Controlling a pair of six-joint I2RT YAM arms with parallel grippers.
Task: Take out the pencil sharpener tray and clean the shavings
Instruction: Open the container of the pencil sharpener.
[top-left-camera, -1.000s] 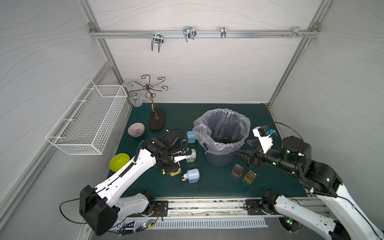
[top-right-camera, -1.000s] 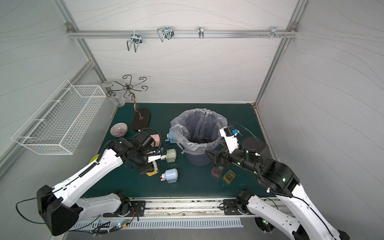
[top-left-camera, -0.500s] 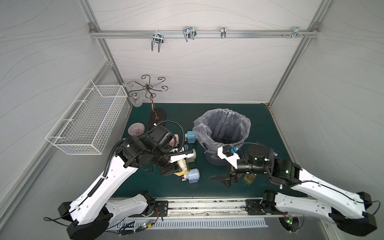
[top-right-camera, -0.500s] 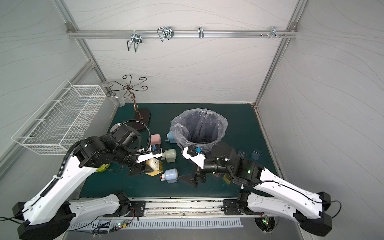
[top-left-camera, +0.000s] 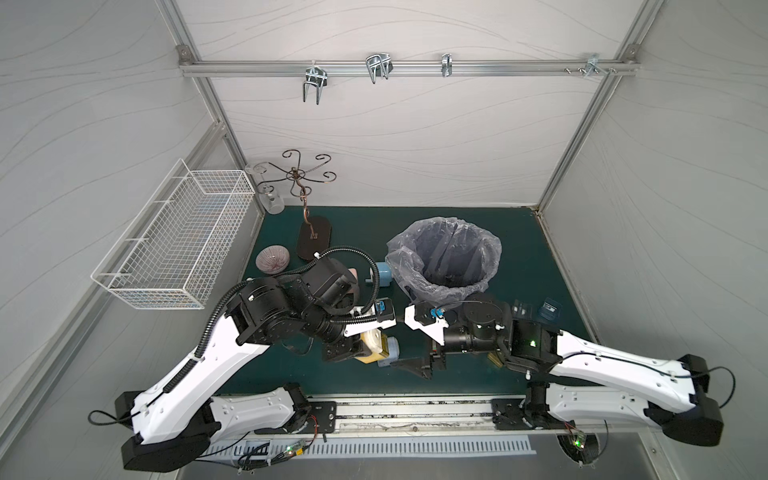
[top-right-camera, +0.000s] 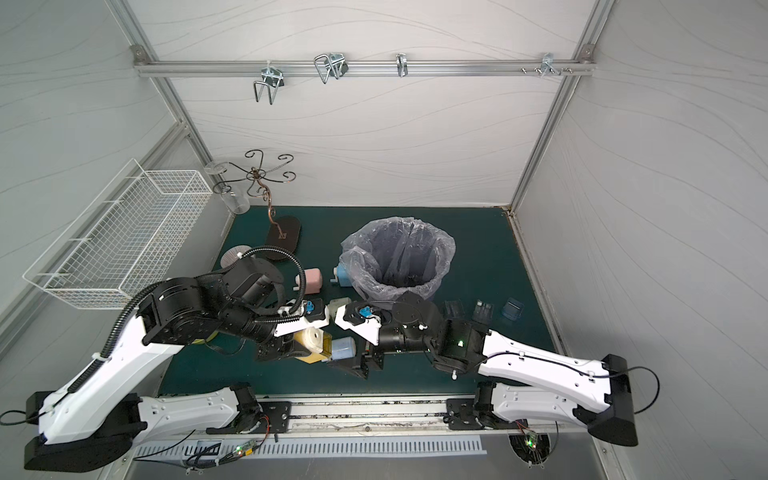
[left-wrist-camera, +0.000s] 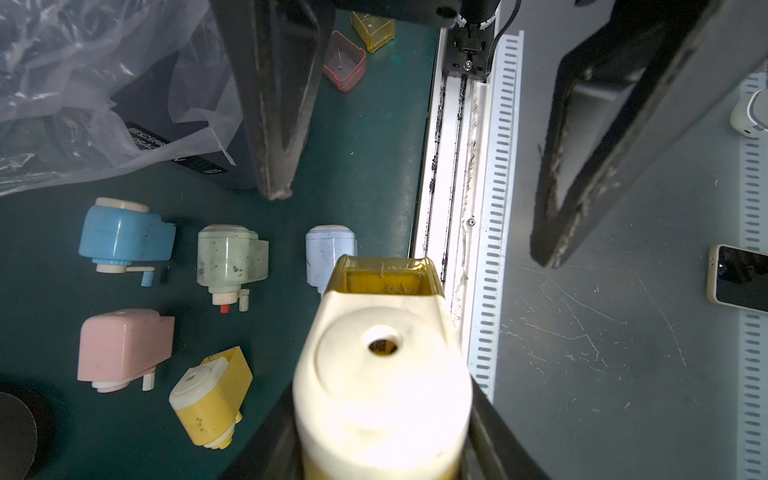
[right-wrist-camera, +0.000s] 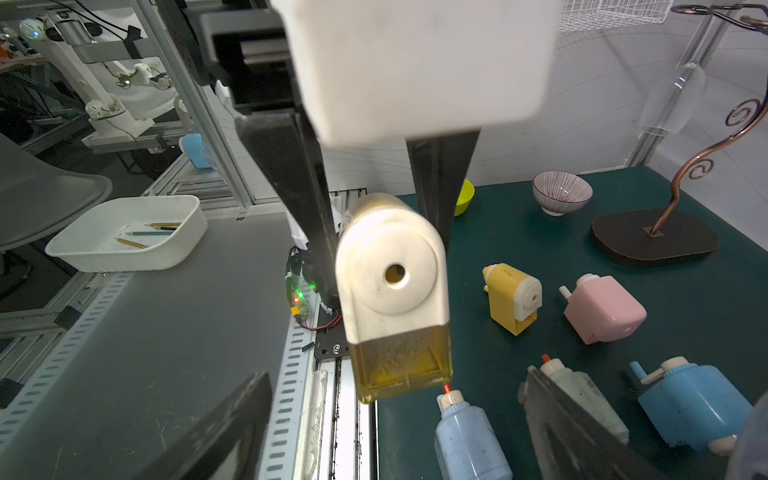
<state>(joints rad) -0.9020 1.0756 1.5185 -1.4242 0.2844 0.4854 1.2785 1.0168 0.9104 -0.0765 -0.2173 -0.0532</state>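
Left claw (right-wrist-camera: 386, 249) is clamped on the sharpener (left-wrist-camera: 382, 374) (cream body, pencil hole facing the right claw). One finger (right-wrist-camera: 299, 187) sits on each flank, and it's held clear of the mat (right-wrist-camera: 540, 374).

The tray (right-wrist-camera: 399, 365) is amber and see-through. It's seated in the sharpener's end past the left fingertips, not out yet. Its walls look hazy with dust; you can't make out loose bits inside.

Right claw (left-wrist-camera: 409, 228) is spread wide and grips nothing. It faces the tray end from just beside it, with no contact that you can see.

Shavings (left-wrist-camera: 235, 269): dark flecks on the mint sharpener (left-wrist-camera: 228, 249), which is on the mat beyond the left claw. More dark crumbs lie in the rail (left-wrist-camera: 449, 166) groove under both claws.

Further out from the left claw:
- The pale-blue sharpener (left-wrist-camera: 330, 249) sits just under the held one.
- Past it on the mat are the blue sharpener (left-wrist-camera: 124, 237), pink sharpener (left-wrist-camera: 124, 345) and yellow sharpener (left-wrist-camera: 212, 395), all apart from each other.

Around the right claw:
- The lined bin (top-left-camera: 444, 257) stands near, on the side away from the rail.
- A red tray (left-wrist-camera: 345, 66) and a yellow tray (left-wrist-camera: 374, 25) lie loose behind its fingers, near its wrist.
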